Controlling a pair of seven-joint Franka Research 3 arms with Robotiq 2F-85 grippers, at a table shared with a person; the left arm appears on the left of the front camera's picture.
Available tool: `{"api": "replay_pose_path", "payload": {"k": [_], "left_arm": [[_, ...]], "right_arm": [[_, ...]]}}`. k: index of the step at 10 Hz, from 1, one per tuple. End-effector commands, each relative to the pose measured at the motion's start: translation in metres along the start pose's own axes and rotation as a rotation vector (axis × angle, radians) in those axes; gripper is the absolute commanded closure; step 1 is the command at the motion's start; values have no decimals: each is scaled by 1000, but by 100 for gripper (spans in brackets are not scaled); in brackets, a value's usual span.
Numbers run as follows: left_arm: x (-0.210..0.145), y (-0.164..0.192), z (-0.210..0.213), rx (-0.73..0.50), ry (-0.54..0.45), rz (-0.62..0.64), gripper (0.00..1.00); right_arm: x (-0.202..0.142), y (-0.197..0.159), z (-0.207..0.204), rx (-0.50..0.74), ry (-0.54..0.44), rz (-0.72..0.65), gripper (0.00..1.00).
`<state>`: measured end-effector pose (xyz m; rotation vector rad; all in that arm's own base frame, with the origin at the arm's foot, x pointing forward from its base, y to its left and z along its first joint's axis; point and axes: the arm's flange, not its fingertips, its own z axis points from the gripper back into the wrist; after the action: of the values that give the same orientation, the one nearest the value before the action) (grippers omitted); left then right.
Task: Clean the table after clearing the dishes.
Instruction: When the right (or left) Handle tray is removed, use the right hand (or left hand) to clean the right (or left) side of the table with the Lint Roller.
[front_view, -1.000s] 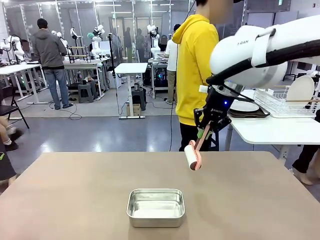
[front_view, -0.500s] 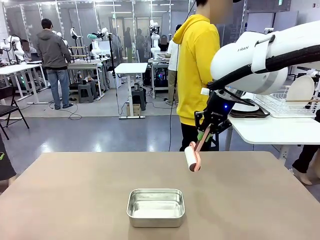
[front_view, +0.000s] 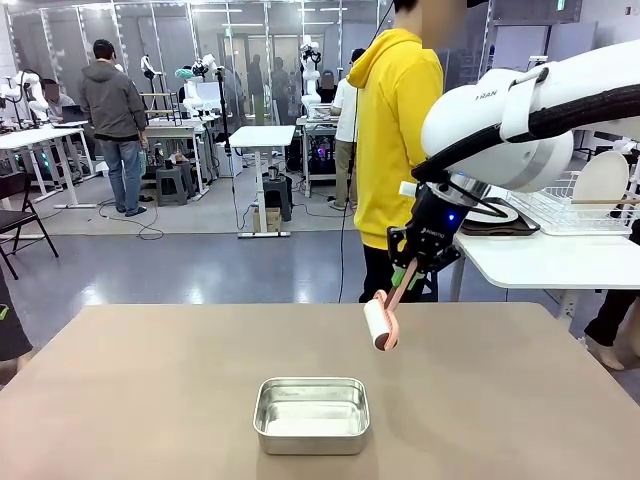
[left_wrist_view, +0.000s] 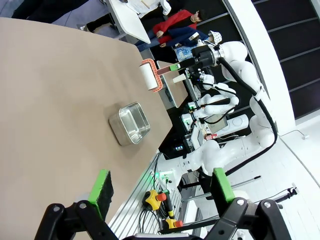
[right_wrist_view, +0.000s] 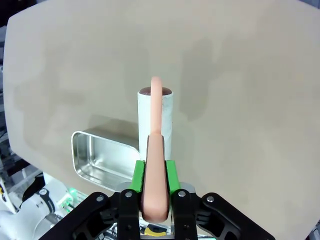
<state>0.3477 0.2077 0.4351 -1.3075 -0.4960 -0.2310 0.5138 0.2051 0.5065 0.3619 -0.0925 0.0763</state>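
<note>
My right gripper (front_view: 406, 268) hangs over the far right part of the brownish table (front_view: 140, 400), shut on the pink handle of a lint roller (front_view: 379, 324). The white roll points down and sits well above the tabletop. In the right wrist view the green pads of the gripper (right_wrist_view: 155, 175) clamp the handle of the roller (right_wrist_view: 155, 117) over the table (right_wrist_view: 235, 75). My left gripper (left_wrist_view: 162, 186) is open and holds nothing, high above the table (left_wrist_view: 45, 100). White dishes (front_view: 492, 213) lie on a dark tray on the white side table at the right.
A small steel pan (front_view: 312, 412) sits empty near the table's front middle; it also appears as the pan (left_wrist_view: 129, 123) and the pan (right_wrist_view: 100, 155). A person in a yellow hoodie (front_view: 395, 140) stands beyond the far edge. A wire rack (front_view: 575, 200) holds a plate.
The right gripper has shifted the lint roller slightly left and down toward the tabletop. The pan and the left gripper have not moved.
</note>
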Motion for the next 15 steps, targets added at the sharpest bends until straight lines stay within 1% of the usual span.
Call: {"api": "replay_pose_path", "payload": {"k": [1,2,3,4,6,8,9,10,12,13,15], "left_arm": [[-2,-5,2,4,4,-1,0],[-2,-5,2,4,4,-1,0],[-2,-5,2,4,4,-1,0],[-2,-5,2,4,4,-1,0],[-2,-5,2,4,4,-1,0],[-2,-5,2,4,4,-1,0],[-2,-5,2,4,4,-1,0],[-2,-5,2,4,4,-1,0],[-2,-5,2,4,4,-1,0],[-2,-5,2,4,4,-1,0],[-2,-5,2,4,4,-1,0]], "right_arm": [[14,-15,-7,79,39,-12,79],[17,-20,-15,102,41,-32,79],[20,-27,-22,98,57,-41,79],[25,-37,-27,127,58,-73,79],[29,-59,-40,188,22,-120,79],[33,-79,-58,237,33,-129,79],[35,-86,-66,254,30,-126,79],[37,-92,-74,296,18,-127,79],[42,-97,-86,298,37,-109,79],[43,-101,-90,304,41,-121,79],[43,-110,-102,310,21,-112,79]]}}
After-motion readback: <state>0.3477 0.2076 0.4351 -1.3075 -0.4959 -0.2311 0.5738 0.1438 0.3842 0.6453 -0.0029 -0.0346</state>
